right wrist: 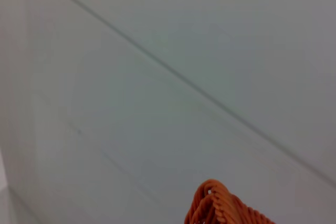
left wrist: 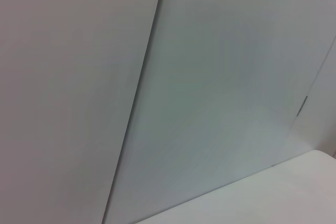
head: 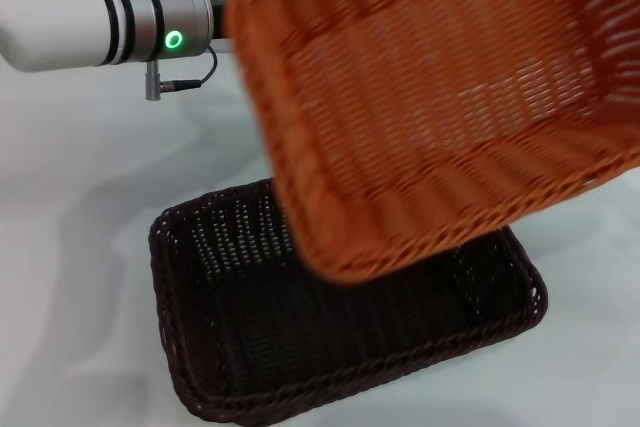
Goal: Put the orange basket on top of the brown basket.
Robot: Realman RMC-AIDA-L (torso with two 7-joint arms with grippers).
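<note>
Orange basket [head: 440,107] airborne, tilted, upper right of frame, overlapping brown basket [head: 340,347] on worktop [head: 70,247] below. I see the left arm upper left; neither arm's jaws visible, grip unknown.

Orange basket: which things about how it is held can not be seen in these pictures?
- Head view: the orange basket is raised and tilted over the brown basket. Its far rim hides the left arm's end; no gripper shows.
- Head view: the frame edge cuts the basket's right side, so no right gripper shows.
- Right wrist view: only a rim corner shows.
- Left wrist view: only wall and worktop.
</note>
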